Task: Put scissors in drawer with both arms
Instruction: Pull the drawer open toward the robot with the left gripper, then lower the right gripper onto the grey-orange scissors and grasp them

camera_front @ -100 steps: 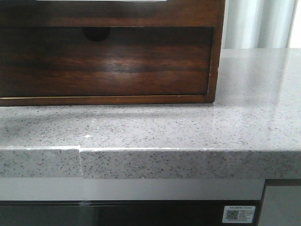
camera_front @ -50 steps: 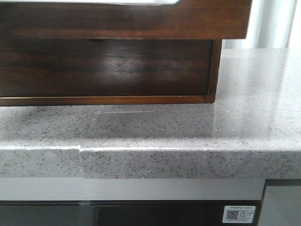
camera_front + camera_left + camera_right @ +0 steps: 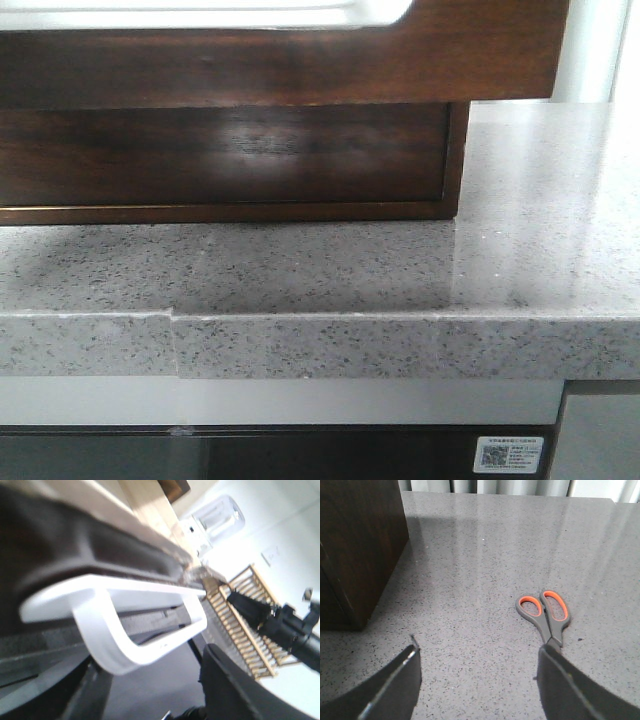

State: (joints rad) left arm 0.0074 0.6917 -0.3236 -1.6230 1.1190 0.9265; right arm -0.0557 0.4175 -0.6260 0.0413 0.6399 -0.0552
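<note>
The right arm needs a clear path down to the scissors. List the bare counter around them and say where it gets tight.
Bare grey counter surrounds the scissors on every visible side, with a wide open stretch between them and the dark wooden cabinet. The right gripper hangs open, one finger just above the blade end. The only crowding is at the cabinet's corner.

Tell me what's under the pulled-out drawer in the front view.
Under the drawer you can see the lower drawer front, the cabinet's base rail and grey counter in shadow. The top of that lower front is covered by the open drawer. The drawer's inside isn't visible here.
</note>
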